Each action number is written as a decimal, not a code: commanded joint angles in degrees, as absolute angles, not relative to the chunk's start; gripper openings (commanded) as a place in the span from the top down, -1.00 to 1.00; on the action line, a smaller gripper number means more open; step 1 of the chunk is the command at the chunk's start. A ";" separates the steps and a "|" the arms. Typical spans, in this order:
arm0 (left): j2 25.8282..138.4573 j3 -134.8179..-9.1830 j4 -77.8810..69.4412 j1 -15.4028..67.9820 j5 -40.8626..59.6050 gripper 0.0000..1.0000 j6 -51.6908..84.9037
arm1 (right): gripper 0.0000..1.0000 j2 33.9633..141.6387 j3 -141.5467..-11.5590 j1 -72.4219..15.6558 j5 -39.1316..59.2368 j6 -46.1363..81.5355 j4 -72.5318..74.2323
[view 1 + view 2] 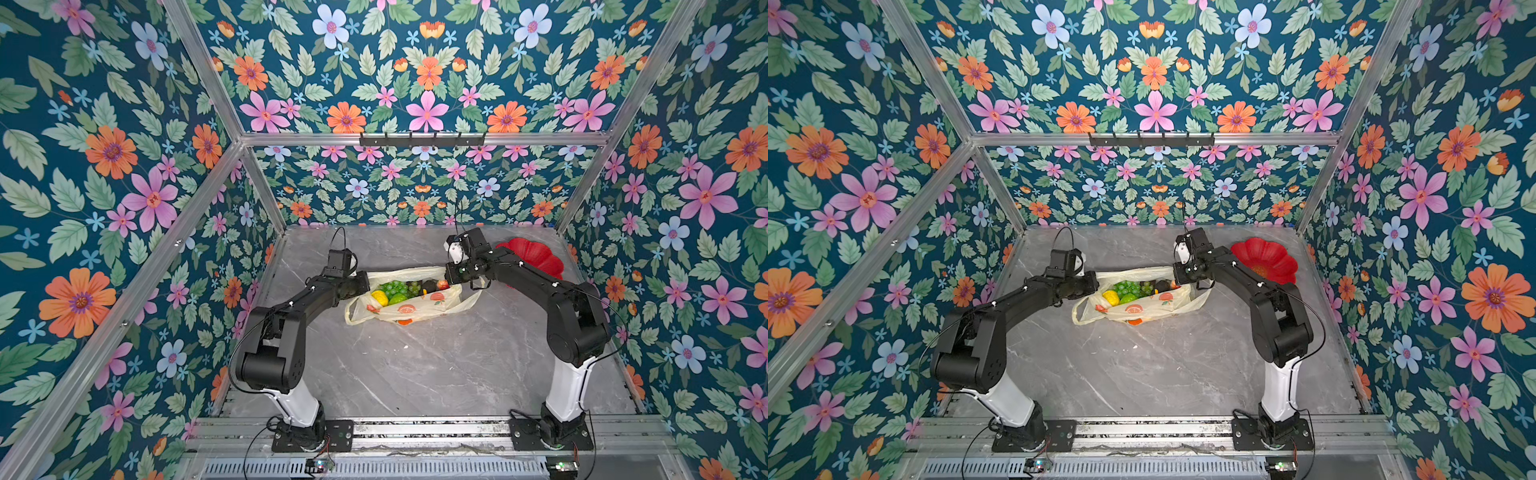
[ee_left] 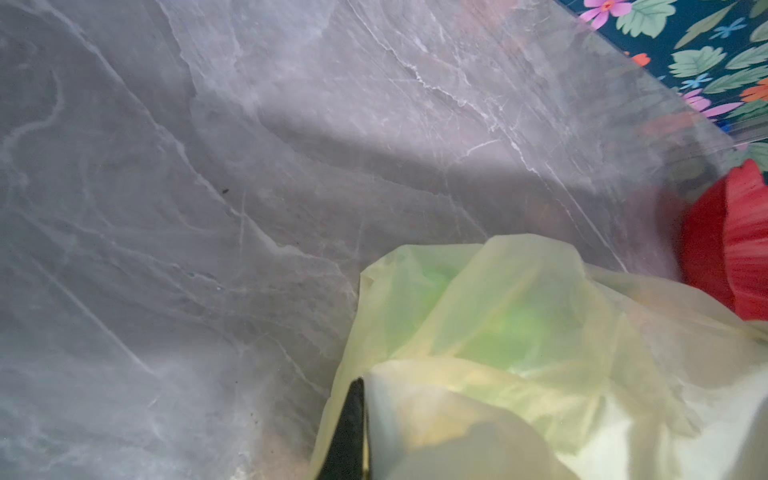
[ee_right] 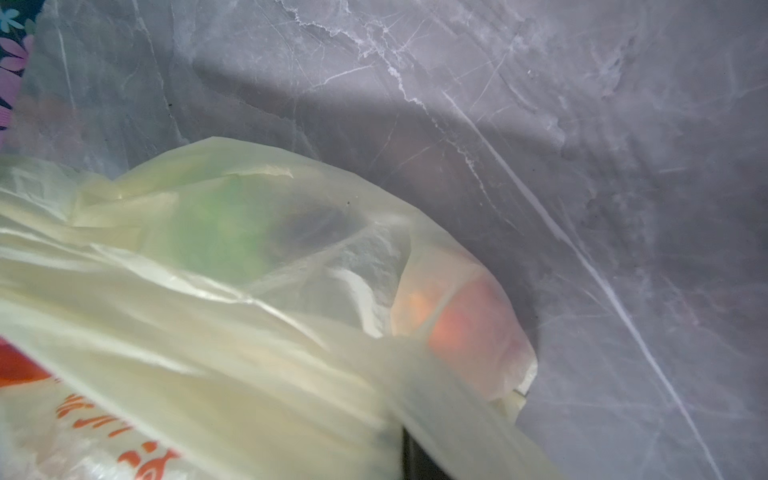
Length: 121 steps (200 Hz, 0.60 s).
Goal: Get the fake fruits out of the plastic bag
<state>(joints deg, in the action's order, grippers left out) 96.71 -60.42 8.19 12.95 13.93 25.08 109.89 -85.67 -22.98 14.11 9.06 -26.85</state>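
The plastic bag point(image 1: 415, 309) point(image 1: 1142, 309) is spread on the grey table point(image 1: 415, 374) between the two grippers, mouth up and stretched from one to the other. The left gripper point(image 1: 365, 286) point(image 1: 1096, 283) is set against the rim at its own end of the bag. In the left wrist view only one dark finger point(image 2: 347, 428) is seen, with the bag point(image 2: 498, 311) film lying against it. Whether those jaws are apart or together cannot be told.

The right gripper point(image 1: 446, 272) point(image 1: 1176, 272) is closed at the opposite rim, and the film is drawn taut up to it, so the rim is taken as pinched. In the right wrist view the bag point(image 3: 208, 332) is draped over a dark finger point(image 3: 415, 461).

The fake fruits are all inside the bag. A yellow lemon point(image 1: 379, 298) point(image 1: 1111, 297) and a bumpy green fruit point(image 1: 398, 298) point(image 1: 1128, 298) are seen nearest the left gripper. A green grape bunch point(image 1: 395, 286) point(image 1: 1129, 287) is placed mid-bag. A dark avocado point(image 1: 429, 286) point(image 1: 1162, 285) and a round red fruit point(image 1: 443, 284) point(image 1: 1174, 285) are seen just beside the right gripper. Through the film only green and reddish blurs are made out in the wrist views.

A red plate point(image 1: 536, 253) point(image 1: 1266, 253) point(image 2: 727, 249) is placed beyond the right gripper, partly hidden by that arm in both top views.
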 commanded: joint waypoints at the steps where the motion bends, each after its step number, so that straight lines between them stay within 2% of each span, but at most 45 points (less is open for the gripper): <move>1: 95.89 -61.32 10.64 14.37 10.40 0.37 22.73 | 0.97 108.59 -85.00 -22.85 20.31 13.02 -26.40; 25: 92.99 -61.43 12.86 17.03 3.65 -0.09 21.25 | 0.98 106.86 -83.65 -22.85 20.04 15.20 -25.93; 46: 88.89 -60.59 14.67 20.18 -4.27 -0.37 20.75 | 0.99 105.29 -82.02 -22.85 20.03 17.07 -25.34; 71: 83.86 -59.28 17.23 23.63 -13.60 -0.55 22.17 | 1.00 103.82 -80.14 -22.94 19.26 18.83 -24.44; 92: 80.75 -58.53 19.90 25.14 -18.92 -0.62 24.26 | 1.00 103.29 -79.24 -23.27 18.32 19.60 -24.04; 121: 77.41 -57.44 21.08 26.98 -20.23 -0.68 25.49 | 1.00 103.10 -79.19 -24.34 16.82 19.67 -24.30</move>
